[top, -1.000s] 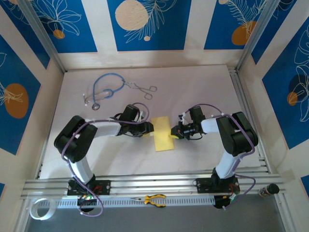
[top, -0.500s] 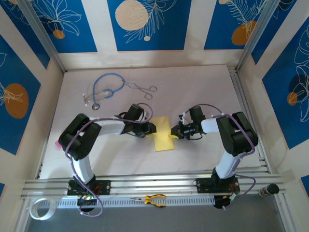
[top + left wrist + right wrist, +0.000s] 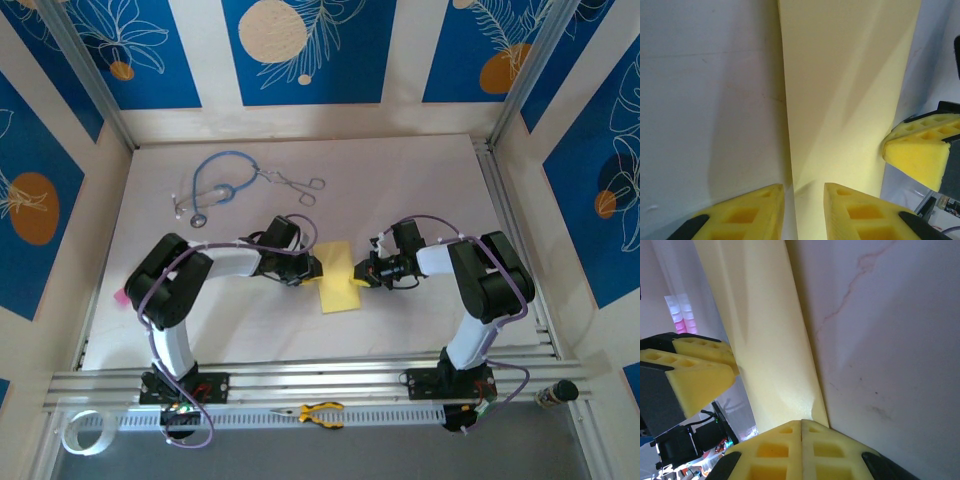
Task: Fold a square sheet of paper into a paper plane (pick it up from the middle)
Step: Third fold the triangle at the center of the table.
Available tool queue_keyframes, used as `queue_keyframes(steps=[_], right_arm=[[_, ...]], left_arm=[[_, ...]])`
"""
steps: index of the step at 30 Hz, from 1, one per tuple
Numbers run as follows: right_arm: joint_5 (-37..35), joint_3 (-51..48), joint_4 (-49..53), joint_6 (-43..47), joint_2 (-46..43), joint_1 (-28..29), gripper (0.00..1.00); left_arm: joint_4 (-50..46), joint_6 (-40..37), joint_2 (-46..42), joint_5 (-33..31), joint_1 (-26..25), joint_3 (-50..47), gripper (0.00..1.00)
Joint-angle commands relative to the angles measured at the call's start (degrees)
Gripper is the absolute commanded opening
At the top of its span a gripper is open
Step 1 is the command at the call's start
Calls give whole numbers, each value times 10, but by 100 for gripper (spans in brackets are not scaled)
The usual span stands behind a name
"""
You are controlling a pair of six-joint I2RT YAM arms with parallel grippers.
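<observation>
Overhead camera looks down from behind; both close wrist cameras share the paper [image 3: 840,90].

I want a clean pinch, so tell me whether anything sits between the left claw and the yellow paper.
Nothing visible does. The left claw straddles an edge of the yellow paper, fingers slightly apart.

I see both arms bent inward, wrists low, fingertips facing each other. Left gripper [image 3: 804,189] has a narrow gap between its jaws; right gripper [image 3: 801,423] jaws pressed fully together.
</observation>
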State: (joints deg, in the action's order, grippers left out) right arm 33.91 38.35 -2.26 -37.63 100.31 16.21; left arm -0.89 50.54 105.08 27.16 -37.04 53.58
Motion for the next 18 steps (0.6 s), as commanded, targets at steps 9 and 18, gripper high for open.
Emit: queue_keyframes(steps=[9, 18], right_arm=[[-45, -14, 44, -2, 17, 2, 4], [-43, -13, 45, 1, 7, 2, 5]], left_arm=[[16, 3, 8, -4, -11, 6, 19], [14, 5, -4, -16, -11, 2, 10]])
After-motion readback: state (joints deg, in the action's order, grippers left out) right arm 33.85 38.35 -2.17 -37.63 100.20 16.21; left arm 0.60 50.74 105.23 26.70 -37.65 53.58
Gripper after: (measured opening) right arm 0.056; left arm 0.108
